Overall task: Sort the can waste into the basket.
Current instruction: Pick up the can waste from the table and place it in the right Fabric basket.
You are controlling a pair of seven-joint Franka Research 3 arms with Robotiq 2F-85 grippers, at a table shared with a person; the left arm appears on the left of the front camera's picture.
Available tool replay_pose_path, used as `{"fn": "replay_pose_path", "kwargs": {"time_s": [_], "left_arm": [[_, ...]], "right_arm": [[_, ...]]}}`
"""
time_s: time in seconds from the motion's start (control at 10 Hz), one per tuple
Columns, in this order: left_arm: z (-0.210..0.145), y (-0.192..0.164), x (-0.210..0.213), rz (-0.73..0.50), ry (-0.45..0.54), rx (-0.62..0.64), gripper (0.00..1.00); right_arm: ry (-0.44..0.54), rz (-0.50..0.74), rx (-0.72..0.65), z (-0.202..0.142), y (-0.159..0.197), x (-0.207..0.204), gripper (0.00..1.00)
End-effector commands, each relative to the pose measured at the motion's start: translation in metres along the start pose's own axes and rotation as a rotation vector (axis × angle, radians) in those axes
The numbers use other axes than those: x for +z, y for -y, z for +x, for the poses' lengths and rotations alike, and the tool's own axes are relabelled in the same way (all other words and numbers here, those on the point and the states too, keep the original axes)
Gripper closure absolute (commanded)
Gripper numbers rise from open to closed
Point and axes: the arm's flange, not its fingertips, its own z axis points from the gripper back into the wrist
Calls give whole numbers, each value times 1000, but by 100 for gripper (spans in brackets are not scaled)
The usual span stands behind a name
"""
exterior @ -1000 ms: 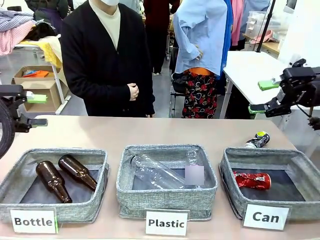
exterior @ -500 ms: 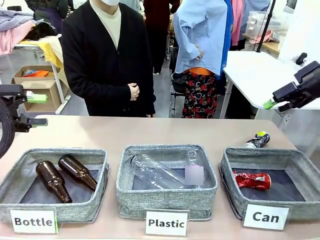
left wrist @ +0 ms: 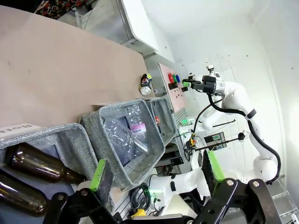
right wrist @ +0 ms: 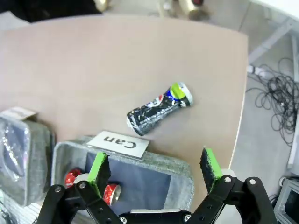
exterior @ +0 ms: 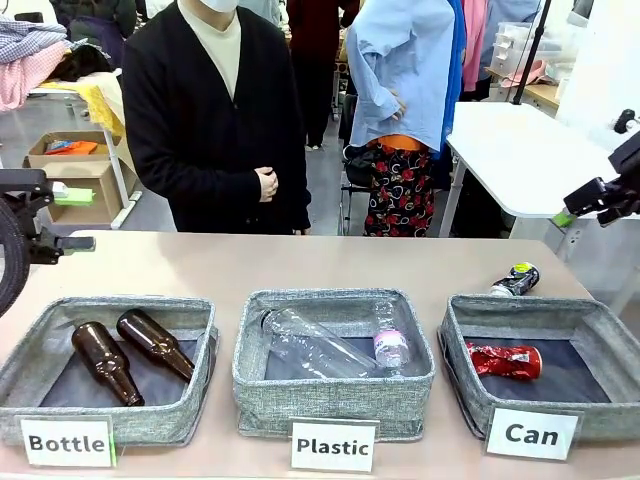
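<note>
A crushed red can lies on the dark floor of the grey basket signed "Can" at the front right. A black-silver can with a green-yellow end lies on the table just behind that basket. My right gripper hangs high at the right edge, well above and right of both cans. In the right wrist view it is open and empty, looking down on the black-silver can, the basket and the red can. My left gripper stays open at the far left, open too in its own view.
A "Bottle" bin holds two brown glass bottles; the "Plastic" bin in the middle holds clear plastic bottles. A person stands at the far edge with hands clasped. A white side table stands behind my right arm.
My right arm has drawn back to the right, toward the picture's edge, still open. The cans, the bins and the left arm have not moved.
</note>
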Motion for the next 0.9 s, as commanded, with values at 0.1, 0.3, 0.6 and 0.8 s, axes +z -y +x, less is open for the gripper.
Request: {"fn": "replay_pose_path", "kwargs": {"time_s": [0.1,0.3,0.6,0.8], "left_arm": [[1,1,4,-6,-15,-11,0],[1,1,4,-6,-15,-11,0],[1,1,4,-6,-15,-11,0],[1,1,4,-6,-15,-11,0]], "right_arm": [[0,0,0,0,0,0,0],[-34,-127,-280,20,-2,-33,0],[61,-89,-529,55,6,-73,0],[4,-75,-663,65,11,-89,0]]}}
